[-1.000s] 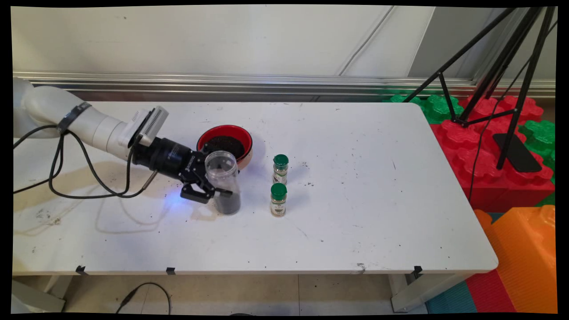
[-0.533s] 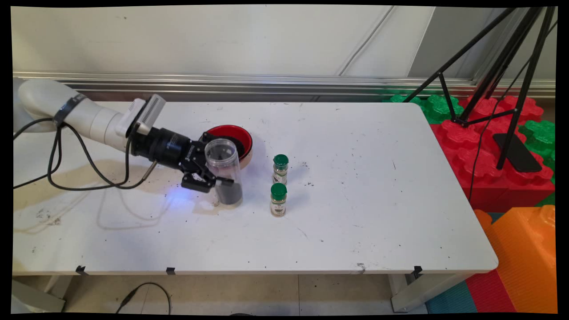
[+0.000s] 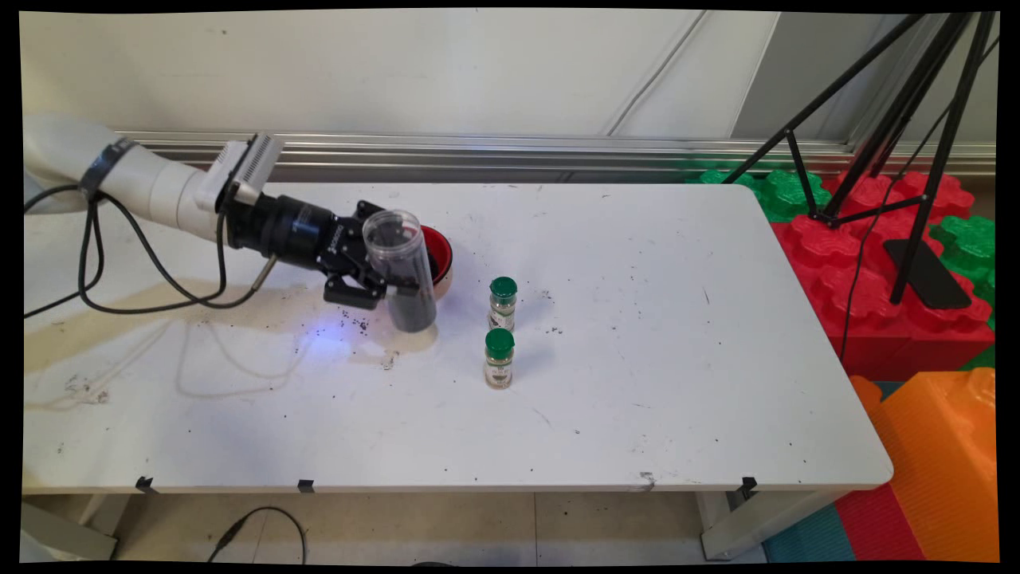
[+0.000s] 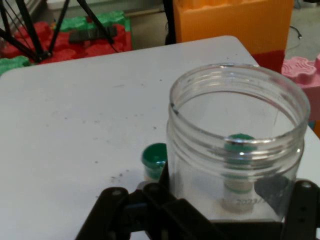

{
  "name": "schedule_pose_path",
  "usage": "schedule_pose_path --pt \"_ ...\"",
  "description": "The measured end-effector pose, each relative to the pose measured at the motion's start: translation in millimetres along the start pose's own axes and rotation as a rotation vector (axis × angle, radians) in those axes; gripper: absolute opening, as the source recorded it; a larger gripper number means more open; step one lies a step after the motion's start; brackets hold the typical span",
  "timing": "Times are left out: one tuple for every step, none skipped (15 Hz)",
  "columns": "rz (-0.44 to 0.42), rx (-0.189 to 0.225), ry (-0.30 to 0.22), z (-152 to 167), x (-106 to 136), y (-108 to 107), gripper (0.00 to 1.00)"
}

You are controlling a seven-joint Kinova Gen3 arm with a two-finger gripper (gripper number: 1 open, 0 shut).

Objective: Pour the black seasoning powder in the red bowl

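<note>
Cables (image 3: pixel 119 271) hang in loops from the white arm at the left. Next comes the gripper (image 3: pixel 374 281), clamped on a clear plastic jar (image 3: pixel 401 269) with dark grains in its bottom part. The jar is open-mouthed, tilted a little, and held clear of the table (image 3: pixel 637 383). In the hand view the jar (image 4: pixel 237 160) stands right of centre between the fingers (image 4: pixel 115 205). Just behind the jar sits a red bowl (image 3: pixel 441 257) with dark contents, partly hidden. Dark crumbs (image 3: pixel 355 323) lie scattered on the table below the gripper. Further right stand two small spice bottles with green caps, one (image 3: pixel 503 304) behind the other (image 3: pixel 499 358), both upright and near each other. Red and green foam blocks (image 3: pixel 868 263) and a black tripod (image 3: pixel 900 119) are at the far right.
</note>
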State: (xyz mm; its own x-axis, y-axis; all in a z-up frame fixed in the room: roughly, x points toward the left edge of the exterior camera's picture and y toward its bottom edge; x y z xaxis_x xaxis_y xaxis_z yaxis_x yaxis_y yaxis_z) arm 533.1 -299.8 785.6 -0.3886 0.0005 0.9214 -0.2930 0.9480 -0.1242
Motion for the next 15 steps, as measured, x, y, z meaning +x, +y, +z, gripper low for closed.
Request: schedule_pose_path --pt "0.005 0.007 0.002 -2.5 2.6 -2.1 0.0" --pt "0.011 0.015 0.004 -5.4 5.5 -4.5 0.0" --pt "0.017 0.024 0.005 -8.5 7.9 -7.0 0.0" --pt "0.023 0.031 0.006 -11.3 10.1 -9.1 0.0" --pt "0.03 0.039 0.007 -14.5 12.6 -11.7 0.0" --pt "0.038 0.047 0.008 -17.9 15.2 -14.2 0.0" --pt "0.045 0.054 0.008 -21.1 17.1 -16.5 0.0" --pt "0.049 0.059 0.008 -23.2 18.4 -18.0 0.0" --pt "0.057 0.065 0.007 -26.5 20.1 -20.3 0.0" --pt "0.066 0.072 0.005 -30.4 21.9 -22.9 0.0" --pt "0.074 0.079 0.003 -34.4 23.7 -25.6 0.0" --pt "0.083 0.087 0.001 -38.5 25.3 -28.6 0.0" --pt "0.09 0.094 -0.001 -41.9 26.6 -31.2 0.0" --pt "0.097 0.102 -0.003 -45.6 28.0 -34.0 0.0" --pt "0.104 0.109 -0.005 -49.2 29.2 -36.7 0.0"
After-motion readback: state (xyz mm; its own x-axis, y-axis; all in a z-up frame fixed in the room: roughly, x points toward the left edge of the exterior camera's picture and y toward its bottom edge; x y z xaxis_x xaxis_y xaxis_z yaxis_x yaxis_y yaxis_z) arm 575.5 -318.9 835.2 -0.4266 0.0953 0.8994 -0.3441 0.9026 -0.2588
